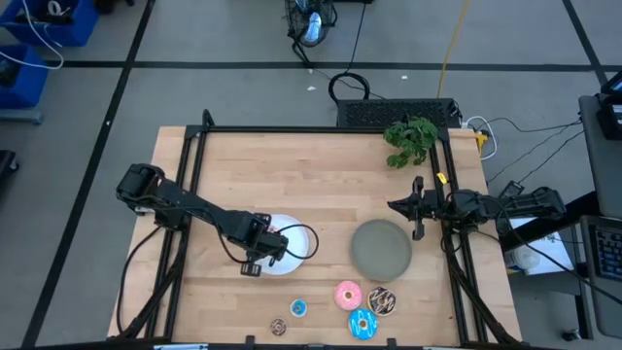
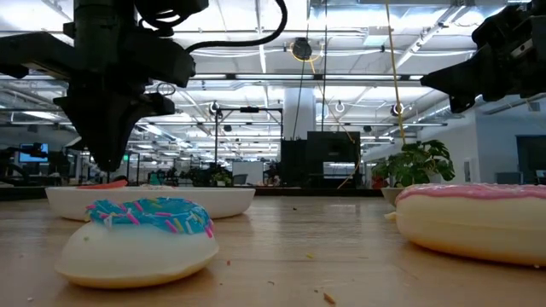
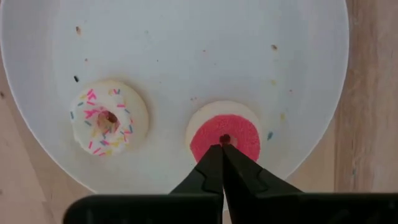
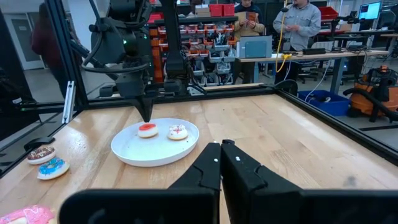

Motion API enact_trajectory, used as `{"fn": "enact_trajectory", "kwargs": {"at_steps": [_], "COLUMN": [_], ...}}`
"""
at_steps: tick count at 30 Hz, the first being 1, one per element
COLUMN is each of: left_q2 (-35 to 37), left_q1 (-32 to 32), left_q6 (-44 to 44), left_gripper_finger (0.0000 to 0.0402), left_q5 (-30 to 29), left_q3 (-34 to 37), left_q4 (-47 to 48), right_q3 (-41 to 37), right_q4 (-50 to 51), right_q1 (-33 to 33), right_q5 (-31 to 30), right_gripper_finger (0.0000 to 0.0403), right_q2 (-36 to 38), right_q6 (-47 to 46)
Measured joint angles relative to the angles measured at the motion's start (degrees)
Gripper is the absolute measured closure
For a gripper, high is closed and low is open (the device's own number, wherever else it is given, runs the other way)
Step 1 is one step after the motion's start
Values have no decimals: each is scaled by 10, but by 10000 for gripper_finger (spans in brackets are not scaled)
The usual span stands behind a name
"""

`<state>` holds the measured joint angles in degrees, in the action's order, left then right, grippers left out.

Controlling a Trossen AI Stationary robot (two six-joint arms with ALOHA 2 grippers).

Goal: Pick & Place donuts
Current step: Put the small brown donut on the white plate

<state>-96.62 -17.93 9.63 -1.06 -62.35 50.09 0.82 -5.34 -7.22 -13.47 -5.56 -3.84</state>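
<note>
1. Landmark: the round white plate (image 1: 296,255) lies near the middle of the desk (image 1: 321,165), on the left arm's side. All positions below are given relative to this plate.

2. Left gripper (image 3: 222,149): it hangs directly over the plate, fingers pressed together with no gap and nothing between them. The tips point straight down at the hole of the red donut (image 3: 224,138).

3. Key relation: the red donut lies flat on the plate immediately below the left gripper tips. The whitish sprinkled donut (image 3: 106,118) lies flat on the same plate, just beside the red one and apart from it. Being rings, neither has a long axis to align with.

4. Left arm pose: it extends from its base at the desk's left edge diagonally to the plate, wrist turned down so the fingers stand vertical.

5. Right gripper (image 4: 221,147): fingers closed and empty, held well away from the plate at the desk's right side, beyond the grey plate (image 1: 380,247). This arm waits.

6. Remaining donuts lie on the desk off the plate, toward the front edge: a pink donut (image 1: 348,294), a large blue donut (image 1: 362,324), a chocolate sprinkled donut (image 1: 382,301), a small blue donut (image 1: 298,308) and a small brown donut (image 1: 278,327).

7. Judgement: the left arm is nearer these; its fingers must open before any further grasp.
</note>
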Motion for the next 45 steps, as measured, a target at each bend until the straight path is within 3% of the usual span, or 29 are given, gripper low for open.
{"fn": "enact_trajectory", "kwargs": {"at_steps": [17, 26, 31, 38, 45], "left_q2": [0, 0, 0, -9, -62], "left_q1": [0, -22, -41, -64, -80], "left_q6": [22, 49, 60, 97, 94], "left_gripper_finger": [395, 398, 399, 399, 400], "left_q5": [-5, -6, -19, -4, 5], "left_q3": [-3, -124, -189, -229, -254], "left_q4": [2, 127, 144, 175, 205], "right_q3": [0, 0, 0, 0, 0], "right_q4": [0, 0, 0, 0, -1], "right_q1": [0, 0, 0, 0, 0], "right_q5": [0, -2, -2, -2, -2], "right_gripper_finger": [403, 403, 403, 403, 403], "right_q2": [0, 0, 0, 0, 0], "right_q6": [0, 2, 2, 2, 2]}}
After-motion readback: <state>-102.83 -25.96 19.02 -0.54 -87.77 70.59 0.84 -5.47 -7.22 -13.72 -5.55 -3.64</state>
